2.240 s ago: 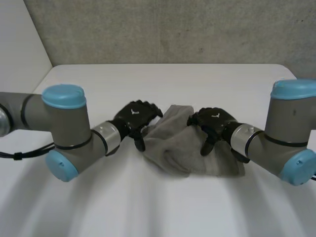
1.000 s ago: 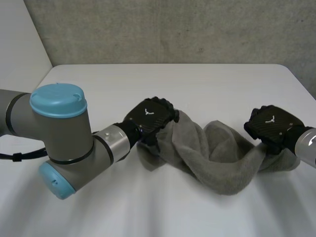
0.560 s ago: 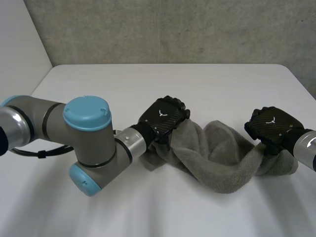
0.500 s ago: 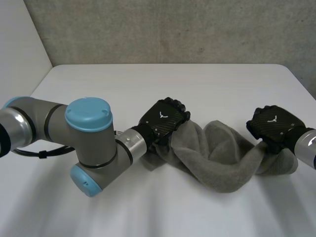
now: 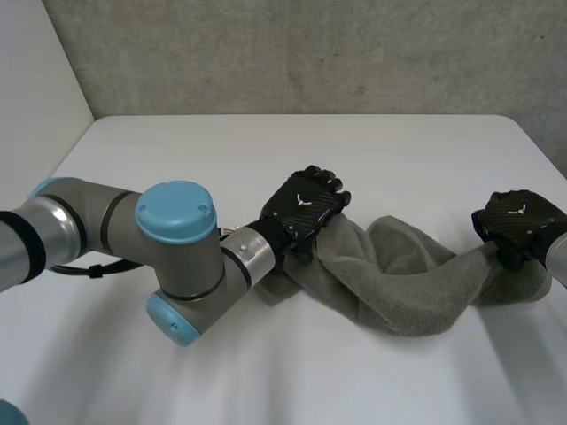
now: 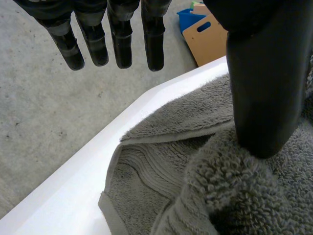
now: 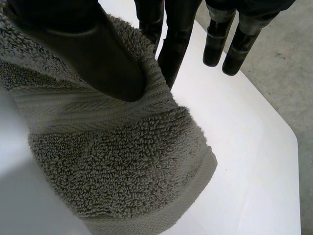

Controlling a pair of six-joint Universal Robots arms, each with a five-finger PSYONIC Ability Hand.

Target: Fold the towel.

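Fingers (image 6: 122, 46) of the left hand (image 5: 301, 208) stretch out straight and clear of the cloth, while its thumb (image 6: 261, 98) presses down into a bunched fold of the towel (image 5: 399, 292); that hand is open and rests on the towel's left end. Over at the right, the right hand (image 5: 518, 221) grips the towel's other end. Its thumb (image 7: 93, 58) sits on top and two fingers (image 7: 171, 54) behind the ribbed edge, with the cloth pinched between them, and its other fingers are straight. Between the two hands the grey towel lies as a twisted rope across the right part of the white bench (image 5: 266, 150), its middle bowing toward the near side. The left arm (image 5: 177, 248) crosses the bench from the left. Beyond the bench's far edge stands a grey wall (image 5: 310, 53).
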